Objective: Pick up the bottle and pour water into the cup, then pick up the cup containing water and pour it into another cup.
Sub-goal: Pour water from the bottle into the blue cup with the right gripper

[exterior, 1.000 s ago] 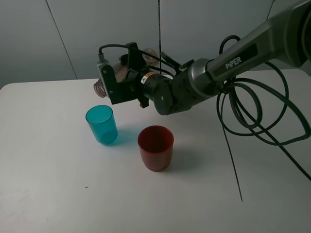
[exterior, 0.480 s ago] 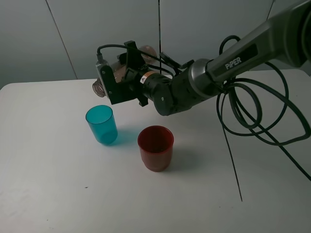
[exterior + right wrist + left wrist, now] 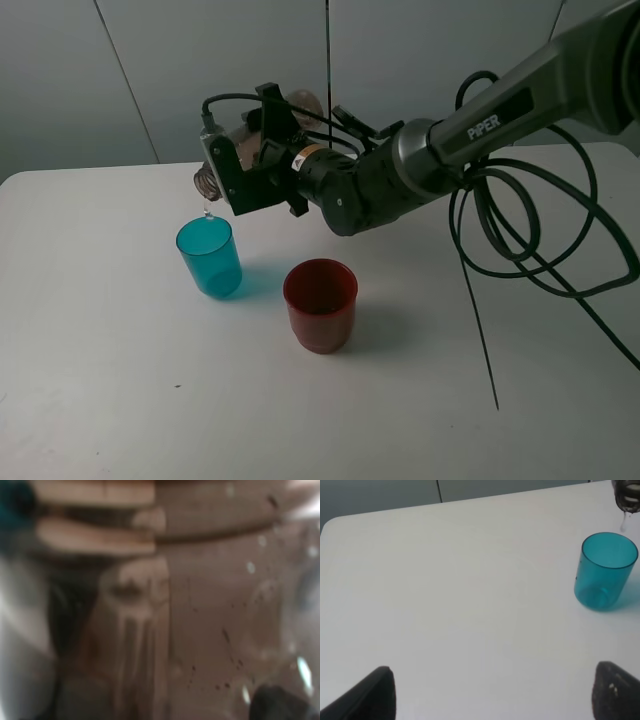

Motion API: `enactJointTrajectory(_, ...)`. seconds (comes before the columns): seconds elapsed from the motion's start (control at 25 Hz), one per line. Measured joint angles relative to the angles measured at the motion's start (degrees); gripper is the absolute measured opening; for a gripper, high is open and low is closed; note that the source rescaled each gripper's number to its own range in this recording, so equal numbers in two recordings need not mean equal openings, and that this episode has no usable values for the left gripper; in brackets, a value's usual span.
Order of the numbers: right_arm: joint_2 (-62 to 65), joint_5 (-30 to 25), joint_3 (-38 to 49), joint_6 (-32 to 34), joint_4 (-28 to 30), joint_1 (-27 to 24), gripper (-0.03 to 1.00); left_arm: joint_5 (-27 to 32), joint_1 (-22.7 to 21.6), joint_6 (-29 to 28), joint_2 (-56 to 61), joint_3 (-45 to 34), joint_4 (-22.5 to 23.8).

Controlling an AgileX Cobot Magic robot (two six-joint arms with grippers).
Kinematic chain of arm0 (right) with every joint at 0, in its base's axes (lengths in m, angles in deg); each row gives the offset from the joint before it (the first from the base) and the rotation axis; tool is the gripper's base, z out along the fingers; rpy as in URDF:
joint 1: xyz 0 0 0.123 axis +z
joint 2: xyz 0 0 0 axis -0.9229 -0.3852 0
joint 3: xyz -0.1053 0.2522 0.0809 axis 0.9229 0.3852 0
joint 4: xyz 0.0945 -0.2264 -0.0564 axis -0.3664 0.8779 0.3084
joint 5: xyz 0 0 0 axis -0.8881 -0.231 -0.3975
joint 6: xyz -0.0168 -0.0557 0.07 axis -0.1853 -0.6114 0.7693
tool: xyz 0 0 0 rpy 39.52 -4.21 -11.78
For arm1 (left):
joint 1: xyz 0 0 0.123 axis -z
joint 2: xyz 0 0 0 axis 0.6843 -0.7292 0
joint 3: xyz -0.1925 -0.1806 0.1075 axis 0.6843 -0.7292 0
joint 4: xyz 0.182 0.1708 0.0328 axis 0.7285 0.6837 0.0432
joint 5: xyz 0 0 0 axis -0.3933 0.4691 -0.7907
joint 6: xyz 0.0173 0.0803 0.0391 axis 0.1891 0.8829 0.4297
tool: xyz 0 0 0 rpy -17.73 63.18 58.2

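Observation:
My right gripper (image 3: 250, 148) is shut on the brownish clear bottle (image 3: 207, 180) and holds it almost on its side above the table. The capless neck points left, over the rim of the teal cup (image 3: 210, 256). A thin trickle of water falls from the neck into that cup. The red cup (image 3: 320, 304) stands upright to the teal cup's right, nearer the front. The left wrist view shows the teal cup (image 3: 606, 572), the bottle neck (image 3: 626, 495) above it, and my left gripper (image 3: 495, 692) open and well short of the cup. The bottle (image 3: 200, 605) fills the blurred right wrist view.
The white table (image 3: 120, 380) carries only the two cups. Black cables (image 3: 520, 230) loop from the right arm down over the table's right side. A grey wall stands close behind the table's far edge.
The bottle has tipped slightly further, neck down. Water now runs from its neck into the teal cup; no stream showed before. Neither cup has moved.

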Motion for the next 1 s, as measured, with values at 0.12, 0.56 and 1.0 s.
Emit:
enactJointTrajectory(0.12,0.00,0.00,0.00,-0.26,1.40,-0.42,0.00,0.00,0.00,0.00,0.00,0.00,0.00)
enactJointTrajectory(0.56,0.00,0.98,0.00,-0.36,2.78,-1.14,0.00,0.00,0.00,0.00,0.00,0.00,0.00)
enactJointTrajectory(1.0,0.00,0.98,0.00,-0.59,5.72,-1.24,0.00,0.00,0.00,0.00,0.00,0.00,0.00)
